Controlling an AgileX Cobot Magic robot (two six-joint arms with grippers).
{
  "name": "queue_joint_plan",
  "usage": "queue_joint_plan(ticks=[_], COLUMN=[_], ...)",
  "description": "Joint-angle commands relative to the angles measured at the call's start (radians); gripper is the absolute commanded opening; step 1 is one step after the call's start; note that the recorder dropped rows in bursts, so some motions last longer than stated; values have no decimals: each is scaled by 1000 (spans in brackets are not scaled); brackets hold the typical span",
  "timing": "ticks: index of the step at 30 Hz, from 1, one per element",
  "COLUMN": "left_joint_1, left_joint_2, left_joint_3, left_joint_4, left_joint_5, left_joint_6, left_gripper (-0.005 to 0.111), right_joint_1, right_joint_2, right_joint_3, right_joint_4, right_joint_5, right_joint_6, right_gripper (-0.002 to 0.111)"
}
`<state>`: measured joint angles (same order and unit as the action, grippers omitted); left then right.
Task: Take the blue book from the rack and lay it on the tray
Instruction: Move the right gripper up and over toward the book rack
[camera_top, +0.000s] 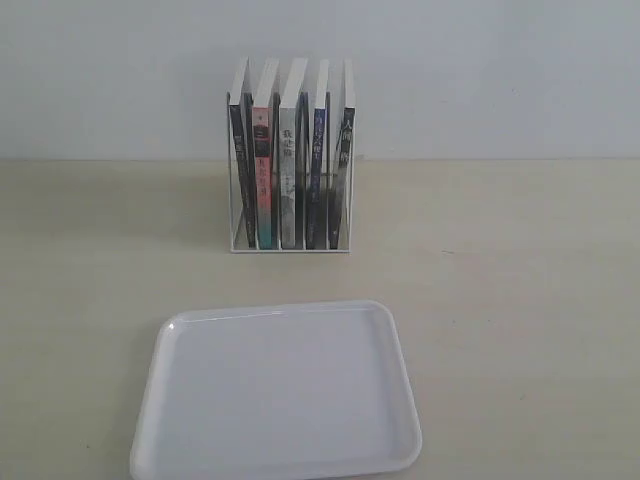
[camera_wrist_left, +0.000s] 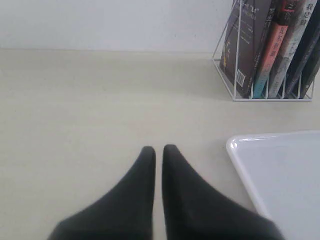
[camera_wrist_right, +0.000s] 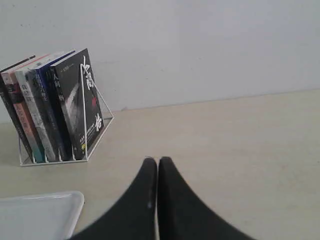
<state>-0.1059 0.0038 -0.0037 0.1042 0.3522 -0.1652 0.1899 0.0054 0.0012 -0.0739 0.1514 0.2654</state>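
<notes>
The white wire rack (camera_top: 290, 249) stands at the back of the table with several books upright in its slots. The blue book (camera_top: 317, 165) is second from the right there, its narrow dark blue spine facing front. The white tray (camera_top: 280, 390) lies flat in front of the rack with nothing on it. Neither gripper shows in the exterior view. My left gripper (camera_wrist_left: 158, 148) is shut on nothing over bare table, left of the tray (camera_wrist_left: 280, 170) and well short of the rack (camera_wrist_left: 265, 99). My right gripper (camera_wrist_right: 157, 160) is shut and holds nothing, with the rack (camera_wrist_right: 55, 162) and blue book (camera_wrist_right: 49, 107) off to one side.
A plain pale wall rises behind the beige table (camera_top: 520, 300). In the rack, a pale-spined book (camera_top: 263, 170) and a black-covered book (camera_top: 240, 170) flank the blue one. A corner of the tray (camera_wrist_right: 35, 215) shows in the right wrist view.
</notes>
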Motion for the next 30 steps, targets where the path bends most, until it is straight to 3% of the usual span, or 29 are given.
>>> queue_joint_plan(ticks=[1, 7, 10, 17, 21, 25, 30], left_joint_1=[2, 2, 2, 2, 2, 2, 2], left_joint_2=[-4, -4, -4, -4, -4, -4, -4], left_joint_3=[4, 4, 4, 4, 4, 4, 4], left_joint_4=[2, 2, 2, 2, 2, 2, 2], left_joint_5=[-8, -8, -8, -8, -8, -8, -8], left_joint_6=[2, 2, 2, 2, 2, 2, 2], left_gripper=[5, 5, 5, 5, 5, 5, 5], right_joint_1=[-2, -2, -2, -2, 2, 2, 2], right_joint_2=[-5, -5, -5, 133, 333, 515, 652], right_joint_3=[-1, -1, -38, -334, -531, -654, -721], right_joint_4=[-5, -22, -8, -6, -6, 1, -2], right_joint_5=[-70, -488, -545, -261, 91, 383, 536], right_joint_6=[-1, -69, -117, -91, -57, -57, -92], right_gripper=[0, 0, 0, 0, 0, 0, 0])
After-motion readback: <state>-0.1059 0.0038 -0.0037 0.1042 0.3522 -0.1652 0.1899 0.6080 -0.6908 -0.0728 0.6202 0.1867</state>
